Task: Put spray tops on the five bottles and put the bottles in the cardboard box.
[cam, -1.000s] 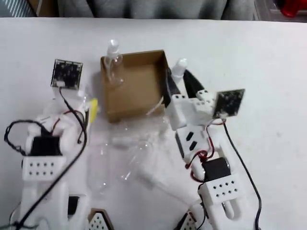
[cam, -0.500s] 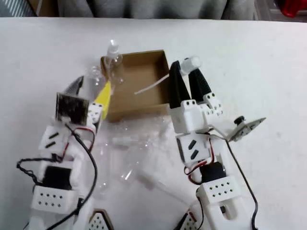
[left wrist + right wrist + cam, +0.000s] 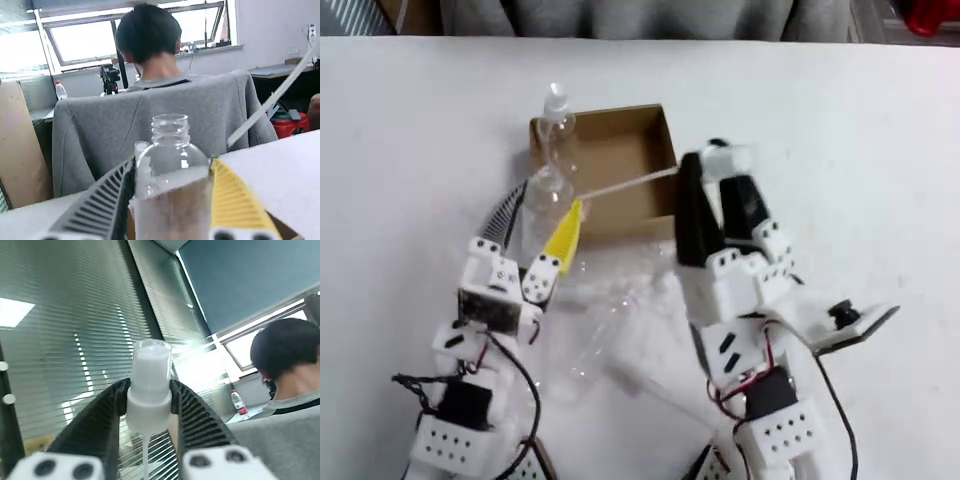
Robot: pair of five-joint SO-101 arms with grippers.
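Brightly and evenly lit across the white bench [image 3: 860, 110], with only faint soft shadows; glares at the windows [image 3: 85, 42] and ceiling lamp [image 3: 14, 311].

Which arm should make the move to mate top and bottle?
Likely right: the right gripper holds the spray top, its dip tube pointing at the uncapped bottle, which the left gripper holds.
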